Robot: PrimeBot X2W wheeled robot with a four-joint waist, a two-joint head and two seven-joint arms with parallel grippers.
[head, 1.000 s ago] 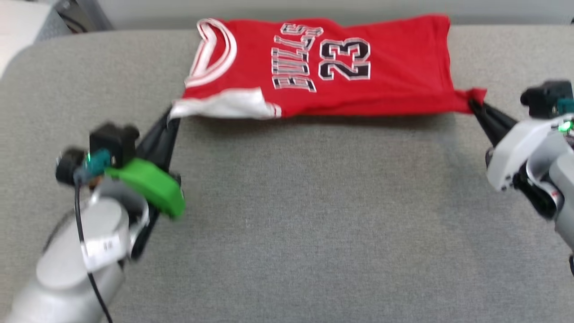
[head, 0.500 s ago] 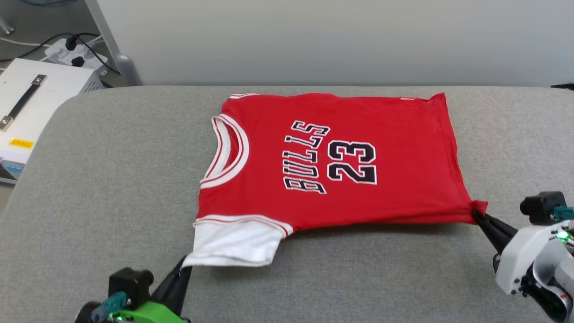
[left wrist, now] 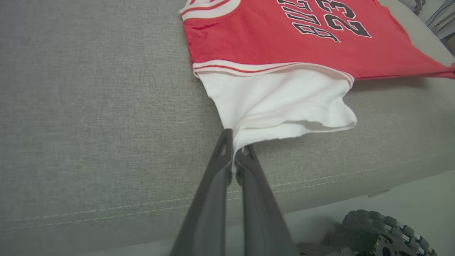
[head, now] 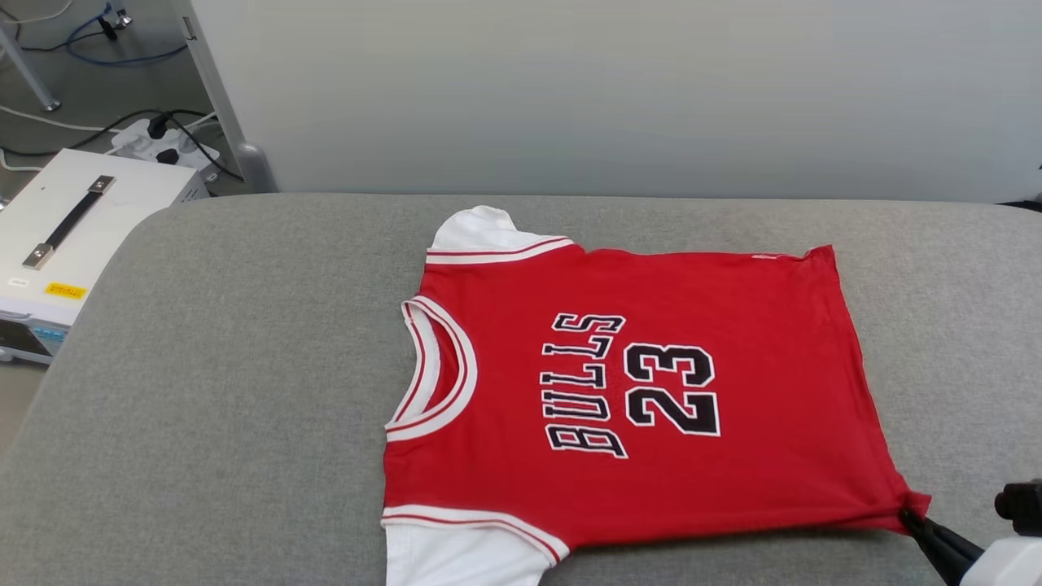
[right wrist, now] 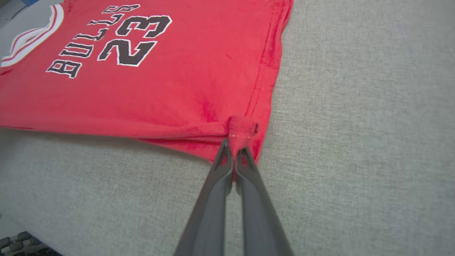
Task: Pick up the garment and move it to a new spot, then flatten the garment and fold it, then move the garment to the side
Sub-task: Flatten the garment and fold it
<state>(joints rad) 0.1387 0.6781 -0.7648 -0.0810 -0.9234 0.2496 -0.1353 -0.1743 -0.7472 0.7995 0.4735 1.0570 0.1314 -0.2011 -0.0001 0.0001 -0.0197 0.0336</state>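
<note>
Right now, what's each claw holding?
Left claw: closed on the jersey, by a white sleeve.
Right claw: closed on the jersey, by a hem corner.

We see bright, even, diffuse light. The garment point(left wrist: 277, 96) throws a thin, soft shadow on the grey tabletop point(left wrist: 89, 106) beneath its lifted near edge. Our head view is sharp; both wrist views bow slightly toward their edges.

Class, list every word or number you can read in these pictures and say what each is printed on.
"BULLS": black, white-edged letters on the red garment.
"23": beside it, same garment.
Yellow label on the white box: too small to read.
</note>
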